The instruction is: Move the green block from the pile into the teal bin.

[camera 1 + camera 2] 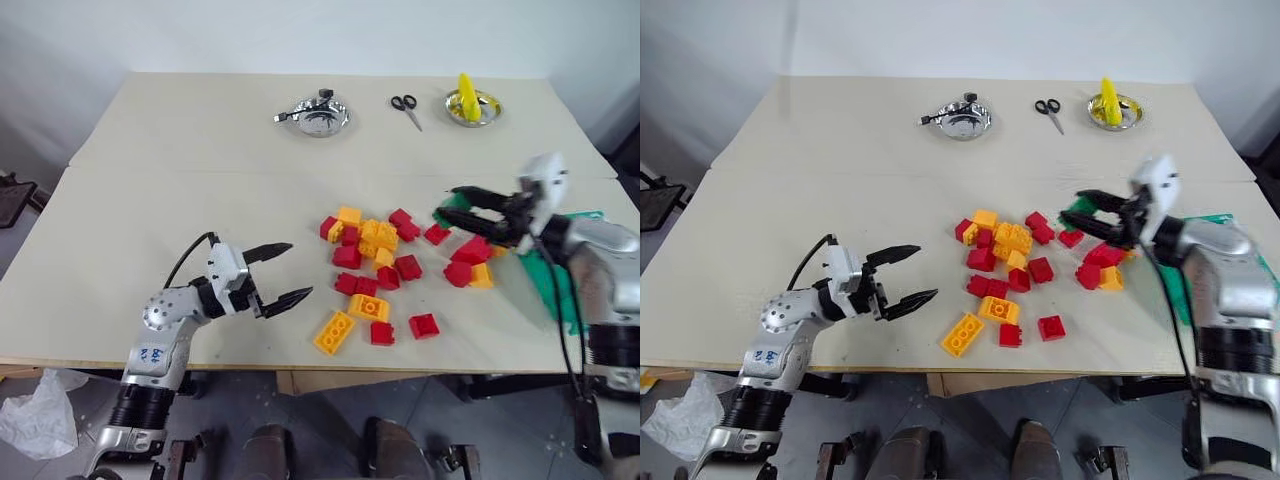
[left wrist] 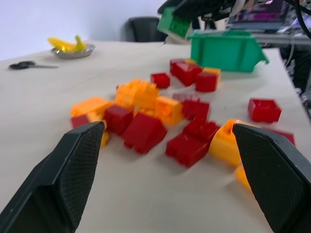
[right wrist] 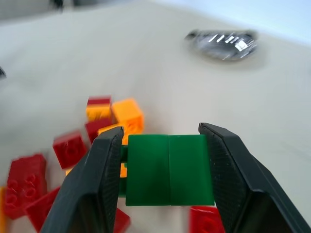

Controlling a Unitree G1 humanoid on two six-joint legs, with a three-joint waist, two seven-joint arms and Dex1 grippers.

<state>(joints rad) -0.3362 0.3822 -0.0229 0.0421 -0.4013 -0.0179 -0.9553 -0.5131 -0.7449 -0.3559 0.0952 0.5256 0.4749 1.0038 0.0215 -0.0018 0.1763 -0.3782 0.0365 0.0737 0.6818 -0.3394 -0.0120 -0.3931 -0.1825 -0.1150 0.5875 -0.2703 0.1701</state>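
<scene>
Right wrist view: right gripper (image 3: 167,160) jaws clamp the green block (image 3: 169,169); left gripper (image 1: 283,272) jaws spread.

Only an illegible blue scrawl on the left arm (image 1: 150,355).

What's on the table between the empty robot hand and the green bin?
Between the open left gripper and the teal bin lies the pile of red and yellow-orange bricks, seen in the left wrist view.
</scene>
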